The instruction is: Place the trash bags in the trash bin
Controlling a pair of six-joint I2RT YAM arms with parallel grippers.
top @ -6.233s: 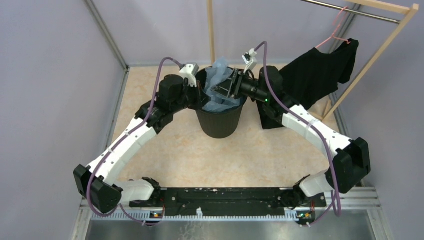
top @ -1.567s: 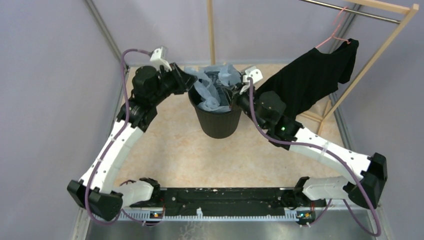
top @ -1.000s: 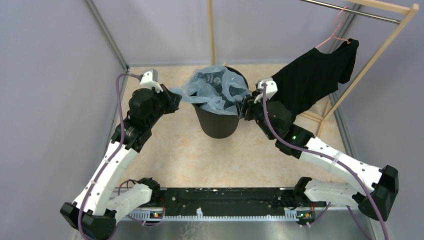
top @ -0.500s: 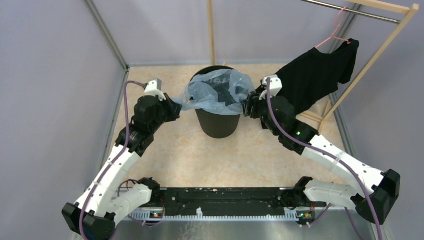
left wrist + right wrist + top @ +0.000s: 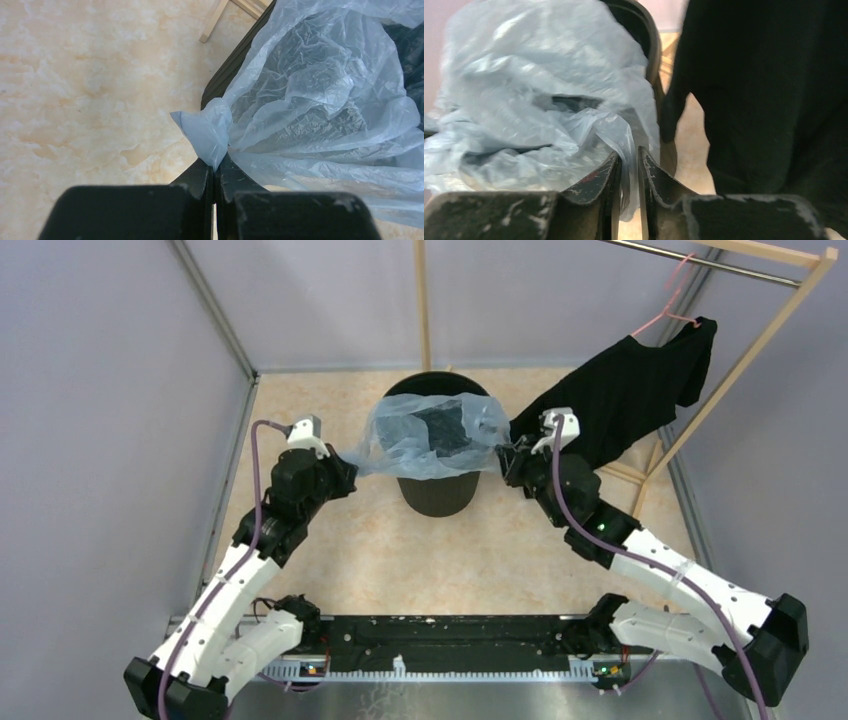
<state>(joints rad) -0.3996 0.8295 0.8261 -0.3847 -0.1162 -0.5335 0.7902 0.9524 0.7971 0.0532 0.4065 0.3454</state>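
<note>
Trash bags [image 5: 430, 435] drape across the mouth of the trash bin [image 5: 436, 498] — my left gripper [image 5: 215, 172] clamped on the film at 9 o'clock, my right gripper [image 5: 626, 172] opening around it at 3 o'clock — spread, I judge, but not yet seated inside.

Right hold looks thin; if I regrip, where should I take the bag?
Take the bag at its gathered right edge beside the bin rim, coming from the right with jaws across the folds. The sheet is draped loosely over the bin; the bunched edge likely offers film to pinch.
</note>
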